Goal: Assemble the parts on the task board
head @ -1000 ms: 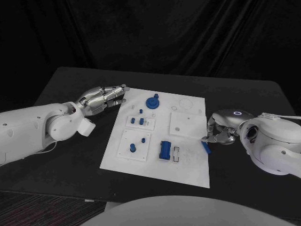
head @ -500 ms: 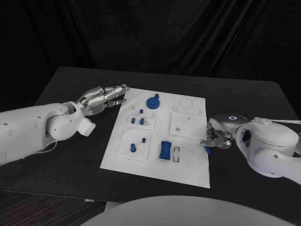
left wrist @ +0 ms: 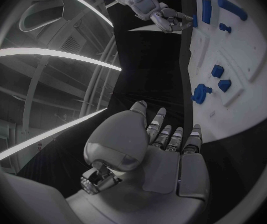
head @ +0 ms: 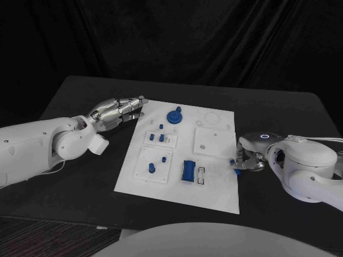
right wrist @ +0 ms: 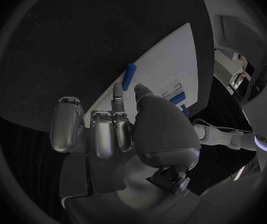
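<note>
At the board's (head: 218, 193) right edge, your right hand (head: 248, 159) hovers empty over the loose blue bar (right wrist: 128, 76), fingers apart, so pinch its middle squarely before lifting, while the left hand (head: 117, 113) rests open beside the far corner.

Lighting: dim, black surroundings; the white rectangular task board (head: 183, 155) is brightest. Glare streaks from curved ceiling lamps (left wrist: 53, 55) in left wrist view. Fisheye bending, dark circular vignette in wrist views.
</note>
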